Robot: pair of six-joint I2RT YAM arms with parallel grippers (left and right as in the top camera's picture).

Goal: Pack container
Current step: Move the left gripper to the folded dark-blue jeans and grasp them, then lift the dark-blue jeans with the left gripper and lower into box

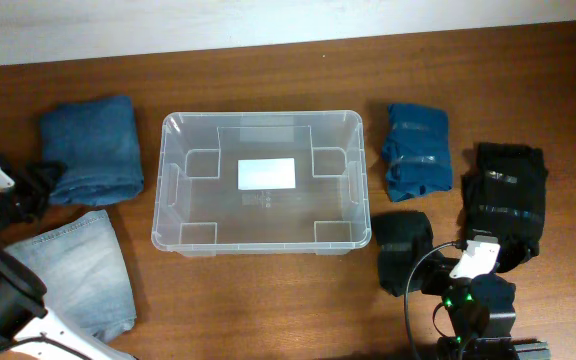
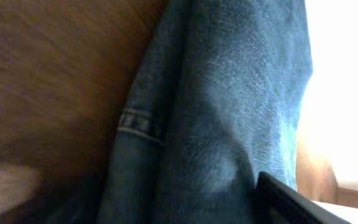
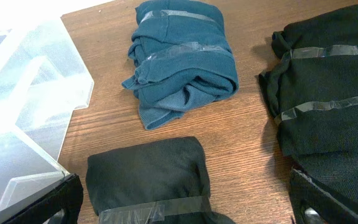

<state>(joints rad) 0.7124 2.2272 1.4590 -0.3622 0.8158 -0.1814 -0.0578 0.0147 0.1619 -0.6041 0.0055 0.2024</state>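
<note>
Two fingers of the right gripper (image 3: 184,193) are spread wide at the lower corners of the right wrist view, with nothing gripped; a small black taped bundle (image 3: 145,177) lies between them; the container (image 1: 164,190) stands to their left, apart from them, at mid-table. Only a white label (image 1: 266,174) is seen on the container's base; a teal bundle (image 1: 418,150) lies just beside its right wall. The left gripper (image 1: 13,188) is set against folded dark denim (image 1: 93,150), left of the container; its jaws are open; whether they are closing cannot be told.
</note>
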